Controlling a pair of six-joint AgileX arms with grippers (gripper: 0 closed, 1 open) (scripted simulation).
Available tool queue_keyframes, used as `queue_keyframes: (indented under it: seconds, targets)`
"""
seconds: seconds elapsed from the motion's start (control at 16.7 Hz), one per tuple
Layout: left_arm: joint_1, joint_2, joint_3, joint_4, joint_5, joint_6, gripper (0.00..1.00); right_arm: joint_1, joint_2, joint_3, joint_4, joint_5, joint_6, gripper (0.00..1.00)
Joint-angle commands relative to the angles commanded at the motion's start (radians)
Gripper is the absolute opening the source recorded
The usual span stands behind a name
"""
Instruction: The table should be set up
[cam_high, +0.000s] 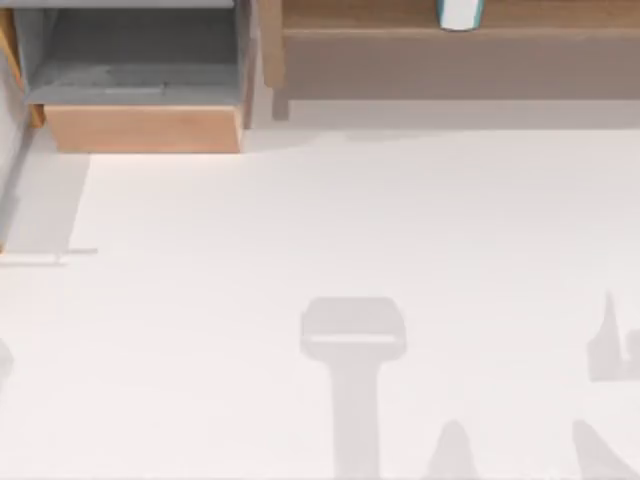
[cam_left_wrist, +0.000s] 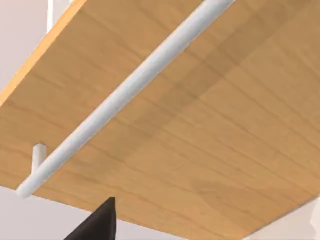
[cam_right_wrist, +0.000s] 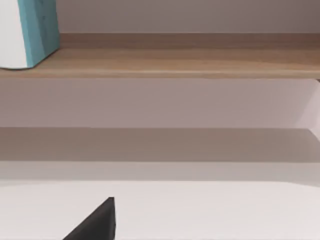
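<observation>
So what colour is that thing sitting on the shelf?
The object on the shelf is teal and white, clearest in the right wrist view.

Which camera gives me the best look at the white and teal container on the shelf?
The right wrist view: the container is large there, standing on the shelf. The top view catches just its lower edge at the frame's top. The left wrist view faces a wooden board with a white rod.

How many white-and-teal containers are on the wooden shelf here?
1. The white-and-teal container stands on the wooden shelf at the table's far edge, right of centre; more could sit beyond the frame.
</observation>
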Motion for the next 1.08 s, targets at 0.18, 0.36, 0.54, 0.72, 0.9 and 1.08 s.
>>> queue_keyframes:
  seconds: [0.18,0.36,0.54,0.72,0.9,1.08]
  targets:
    - [0.006,0.046,-0.07,0.276,0.077,0.151,1.0,0.0,0.0,0.0,0.0,0.0,0.0,1.0]
    - [-0.004,0.088,-0.119,0.51,0.14,0.28,1.0,0.0,0.0,0.0,0.0,0.0,0.0,1.0]
    - [-0.02,0.121,-0.147,0.683,0.184,0.377,1.0,0.0,0.0,0.0,0.0,0.0,0.0,1.0]
    - [-0.033,0.138,-0.158,0.773,0.207,0.428,1.0,0.0,0.0,0.0,0.0,0.0,0.0,1.0]
    - [-0.034,0.14,-0.159,0.784,0.209,0.433,1.0,0.0,0.0,0.0,0.0,0.0,0.0,1.0]
    - [-0.03,0.137,-0.155,0.782,0.208,0.432,1.0,0.0,0.0,0.0,0.0,0.0,0.0,1.0]
